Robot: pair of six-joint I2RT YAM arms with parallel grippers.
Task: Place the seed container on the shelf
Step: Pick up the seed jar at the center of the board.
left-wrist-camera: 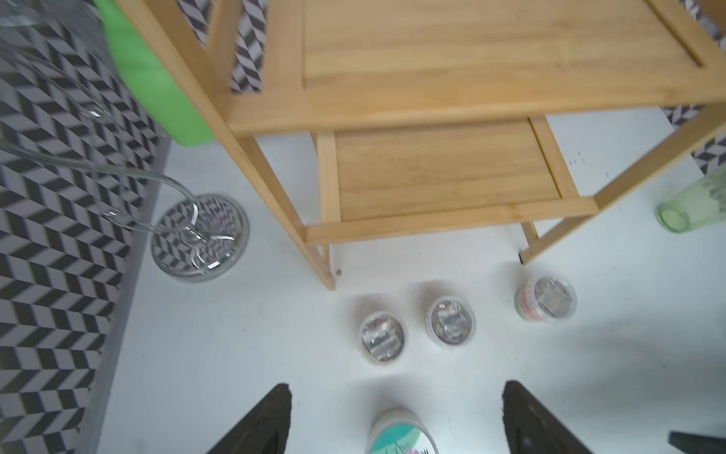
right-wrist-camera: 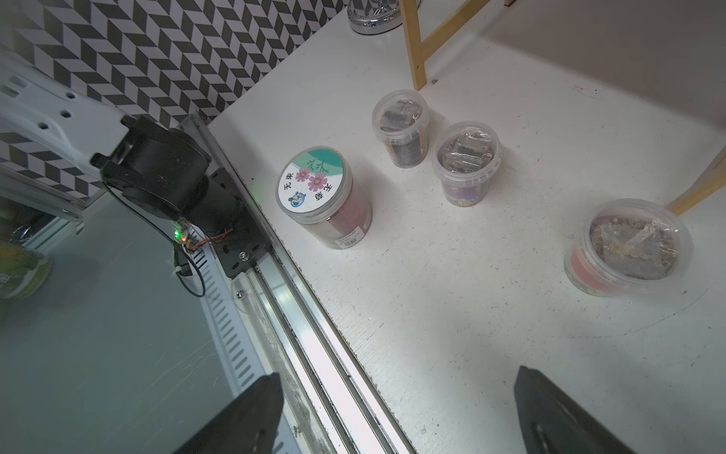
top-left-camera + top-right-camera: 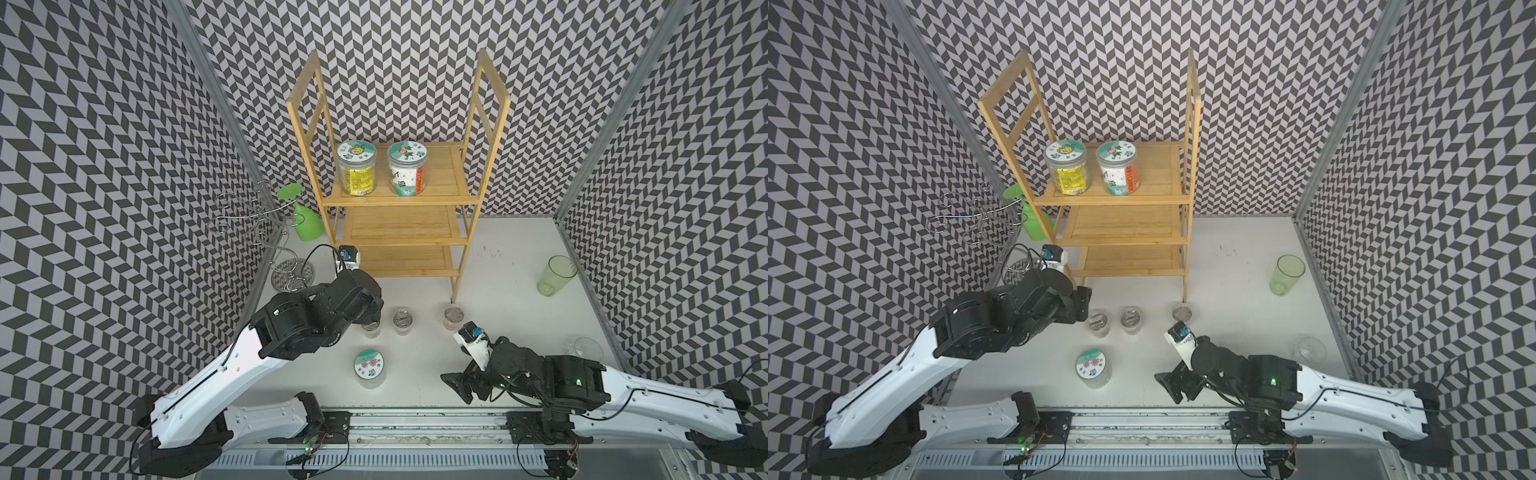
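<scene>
**Seed container** (image 3: pixel 369 362): upright, lid on. It stands on the desk (image 3: pixel 507 266) in front of the shelf (image 3: pixel 399 200), nearer the robot than the three small tubs (image 3: pixel 402 321) lined up before the shelf's front legs.

**Shelf:** the top tier carries two lidded jars (image 3: pixel 356 168), side by side.

**Left fingers** (image 1: pixel 271 420): apart and holding nothing, above the desk before the shelf's left front leg. In the wrist view the container's lid shows between them, untouched.

**Right fingers** (image 2: pixel 251 416): wide apart and empty, in front of the shelf toward its right side.
</scene>
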